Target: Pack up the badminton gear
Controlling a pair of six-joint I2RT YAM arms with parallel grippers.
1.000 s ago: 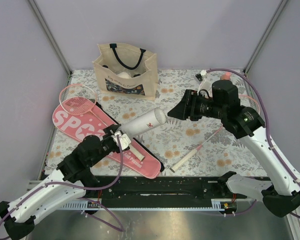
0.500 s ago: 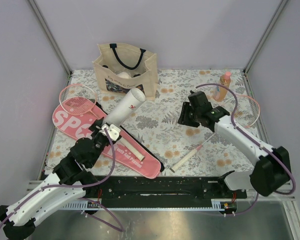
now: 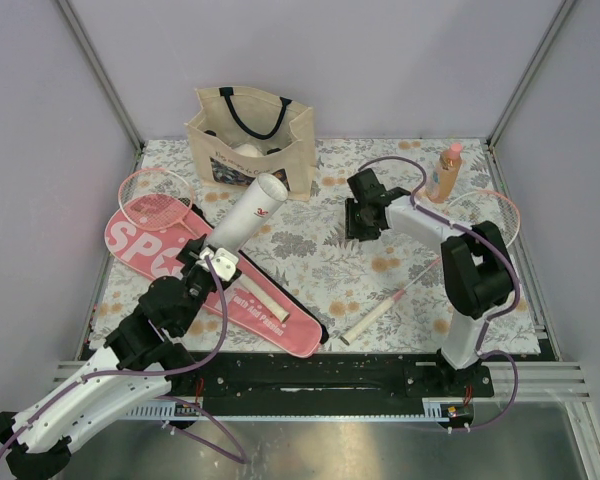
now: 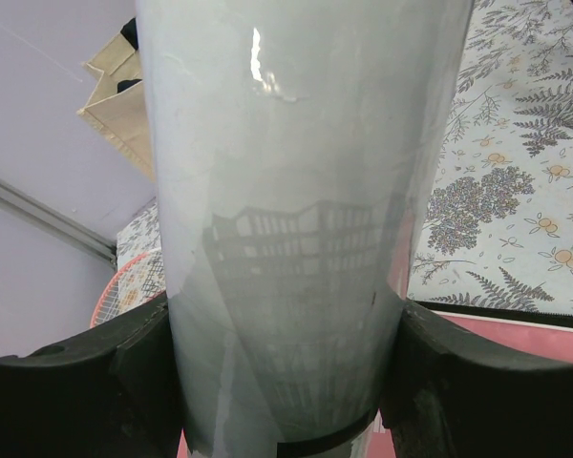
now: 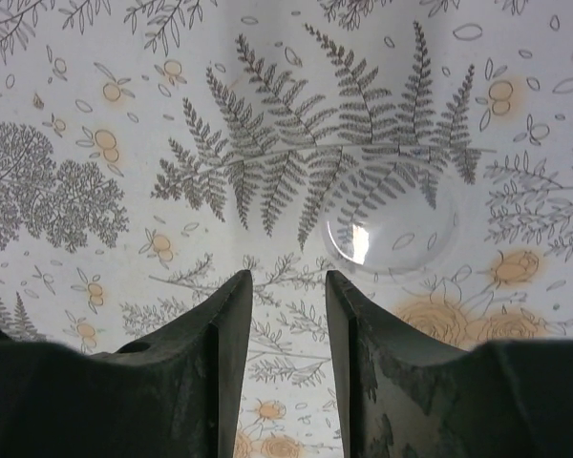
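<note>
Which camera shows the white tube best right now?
Top external: the whole white tube shows, tilted, its lower end held in the left jaws and its far end near the tote. Left wrist shows only a close stretch of its wall between the jaws. Right wrist shows none of it, just a clear round lid on floral tablecloth.

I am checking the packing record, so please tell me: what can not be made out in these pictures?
Tote contents, top view: dark inside, only pale shapes show.
White tube ends, left wrist view: cut off by the frame edges.
Racket on the right, top view: its head partly under the right arm.
Pink case lettering, top view: partly covered by the left arm.
</note>
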